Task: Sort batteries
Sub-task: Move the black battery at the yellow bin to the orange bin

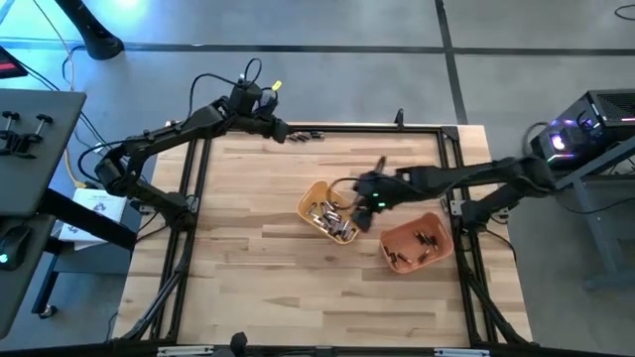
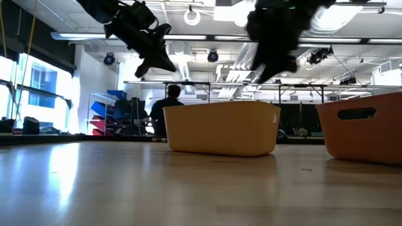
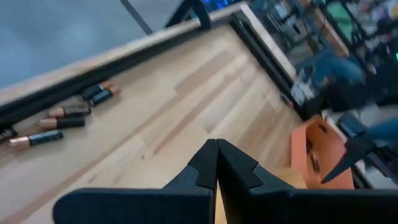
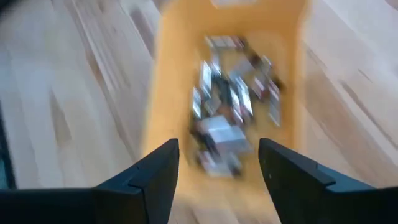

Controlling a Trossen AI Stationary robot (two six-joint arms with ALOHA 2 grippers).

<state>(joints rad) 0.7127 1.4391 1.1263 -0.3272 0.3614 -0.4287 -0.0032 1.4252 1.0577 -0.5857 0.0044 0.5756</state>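
Note:
A yellow tray at the table's middle holds a heap of batteries, silvery and dark. To its right, an orange tray holds a few batteries. Several dark, copper-ended batteries lie in a row on the table by its far edge. My right gripper hovers open above the yellow tray with nothing between its fingers. My left gripper is shut on nothing and is raised above the table near the far-edge batteries.
A black frame rail runs along the table's far edge, just behind the loose batteries, and more rails line the sides. Bare wood lies to the left of and in front of the trays. A person sits in the room beyond the table.

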